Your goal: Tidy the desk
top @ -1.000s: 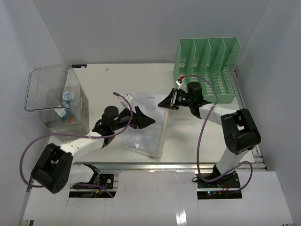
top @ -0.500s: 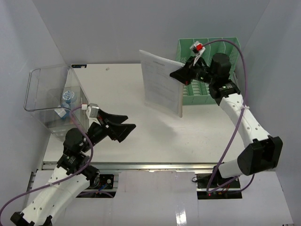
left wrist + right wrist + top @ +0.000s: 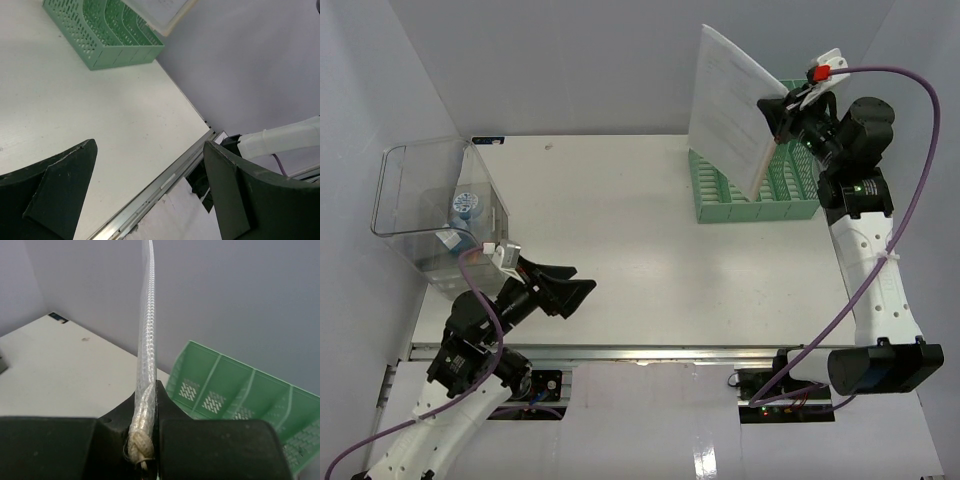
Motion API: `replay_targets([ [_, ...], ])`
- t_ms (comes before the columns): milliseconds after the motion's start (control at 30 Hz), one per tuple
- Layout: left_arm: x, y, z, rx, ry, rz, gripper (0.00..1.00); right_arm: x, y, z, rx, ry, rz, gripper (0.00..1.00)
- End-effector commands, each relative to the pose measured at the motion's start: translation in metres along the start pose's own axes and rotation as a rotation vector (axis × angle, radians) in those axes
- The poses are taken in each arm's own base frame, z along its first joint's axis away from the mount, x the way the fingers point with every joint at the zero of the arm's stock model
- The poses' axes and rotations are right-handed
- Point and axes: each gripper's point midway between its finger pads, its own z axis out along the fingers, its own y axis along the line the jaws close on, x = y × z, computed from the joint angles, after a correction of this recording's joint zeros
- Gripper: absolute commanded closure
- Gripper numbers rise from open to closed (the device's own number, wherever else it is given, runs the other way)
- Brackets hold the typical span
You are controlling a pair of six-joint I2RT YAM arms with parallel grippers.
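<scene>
We see the worktop (image 3: 650, 235) spread white and flat under both arms, a metal rail along its near edge. At the far right corner stands a green rack (image 3: 790, 190). At the far left stands a clear bin (image 3: 420, 215) with a small blue-and-white item (image 3: 467, 205) inside.

The right end effector (image 3: 778, 108) is raised well above the worktop and is clamped on one edge of a sleeved sheet (image 3: 728, 92). From the right wrist, the two fingers are pressed together on the clear sleeve, which runs straight up from them, edge-on. In the top view the sheet hangs tilted in the air, its printed face towards the left, over the left part of the rack. We cannot tell whether its lower corner touches the rack.

The left end effector (image 3: 572, 283) hovers over the near left part of the worktop, just beyond the rail, with its fingers spread wide and nothing between them. It points towards the right. From its wrist camera we look across bare worktop to the rack and the sheet's corner above it.

A purple cable (image 3: 895, 180) loops along the right arm.
</scene>
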Motion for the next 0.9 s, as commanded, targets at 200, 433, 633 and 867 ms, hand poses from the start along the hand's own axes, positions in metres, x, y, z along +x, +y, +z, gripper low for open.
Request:
replay_targets([
  [200, 0.007, 0.007, -0.012, -0.038, -0.003, -0.04, 0.02, -0.051, -0.037, -0.03, 0.172, -0.136, -0.086, 0.92],
  [433, 0.009, 0.009, -0.013, -0.05, -0.004, -0.057, 0.02, -0.02, -0.049, -0.001, 0.151, -0.122, 0.01, 0.92],
  [633, 0.011, 0.01, -0.012, -0.056, 0.003, -0.073, 0.02, 0.009, -0.066, 0.034, 0.144, -0.116, 0.088, 0.92],
  [867, 0.008, 0.01, -0.009, -0.065, 0.008, -0.073, 0.02, 0.007, -0.069, 0.041, 0.134, -0.129, 0.083, 0.92],
])
